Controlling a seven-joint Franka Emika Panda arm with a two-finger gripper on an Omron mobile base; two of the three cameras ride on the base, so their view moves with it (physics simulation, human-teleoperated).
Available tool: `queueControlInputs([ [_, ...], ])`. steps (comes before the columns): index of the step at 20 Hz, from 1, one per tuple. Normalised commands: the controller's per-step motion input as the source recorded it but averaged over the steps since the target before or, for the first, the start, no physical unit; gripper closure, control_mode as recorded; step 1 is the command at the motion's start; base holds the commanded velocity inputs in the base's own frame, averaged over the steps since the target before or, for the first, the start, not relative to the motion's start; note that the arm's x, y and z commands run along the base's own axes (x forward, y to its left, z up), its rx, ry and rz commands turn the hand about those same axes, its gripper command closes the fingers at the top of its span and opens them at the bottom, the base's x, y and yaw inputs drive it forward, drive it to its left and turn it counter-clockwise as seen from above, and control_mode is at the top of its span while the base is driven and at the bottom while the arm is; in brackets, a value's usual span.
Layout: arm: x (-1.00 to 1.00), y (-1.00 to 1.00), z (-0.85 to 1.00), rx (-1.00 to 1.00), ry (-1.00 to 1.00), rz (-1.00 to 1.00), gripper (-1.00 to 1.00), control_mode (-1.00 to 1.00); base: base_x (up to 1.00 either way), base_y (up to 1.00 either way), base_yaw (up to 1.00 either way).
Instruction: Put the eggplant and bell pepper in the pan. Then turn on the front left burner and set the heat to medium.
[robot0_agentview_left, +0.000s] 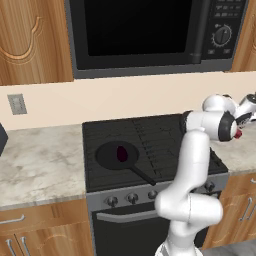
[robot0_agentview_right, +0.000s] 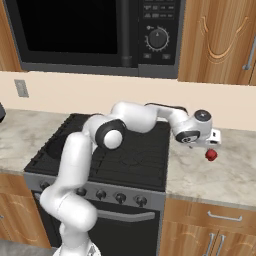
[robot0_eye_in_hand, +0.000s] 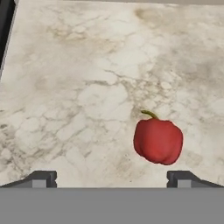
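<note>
On the dark cooktop, toward 9 o'clock in the left base view: the pan (robot0_agentview_left: 117, 154), round and matte black, over the front left burner (robot0_agentview_left: 112, 161), handle running to about 4 o'clock toward the stove's front edge. Inside the pan, just right of its middle: the eggplant (robot0_agentview_left: 122, 153), a small dark purple oval, lying on the pan floor. Below, along the stove front: a row of knobs (robot0_agentview_left: 132, 198), partly hidden behind the white arm.

Further right, past the cooktop's edge, on the marbled bench (robot0_agentview_right: 225, 175): the bell pepper (robot0_agentview_right: 211, 155), bright red, well apart from the pan. In the right base view, sits at 4 o'clock of the hand, just below and beside it; cannot tell from there whether touching. In the left base view, only a red sliver (robot0_agentview_left: 238, 134) peeking out at 5 o'clock of the wrist.

Above the pepper: the tool (robot0_eye_in_hand: 112, 178), spread wide, pinching nothing. In the hand view, two dark tips far apart at the lower edge, with the pepper (robot0_eye_in_hand: 158, 140) between them but nearer the right-hand tip, at about 1 o'clock from the midpoint, green stem pointing to 11 o'clock. Bare marble all around it, and a dark strip of cooktop (robot0_eye_in_hand: 6, 26) at the upper left corner.
</note>
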Motion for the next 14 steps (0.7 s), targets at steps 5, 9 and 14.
queueControlInputs([
  [5,0.02,-0.34,-0.03,0.02,0.0,0.0,-1.0,-1.0,0.0,0.0,0.0],
  [9,0.01,-0.11,-0.29,0.04,0.04,0.0,-1.0,-1.0,0.0,0.0,0.0],
  [14,0.13,-0.03,-0.47,0.08,0.03,0.0,-1.0,-1.0,0.0,0.0,0.0],
])
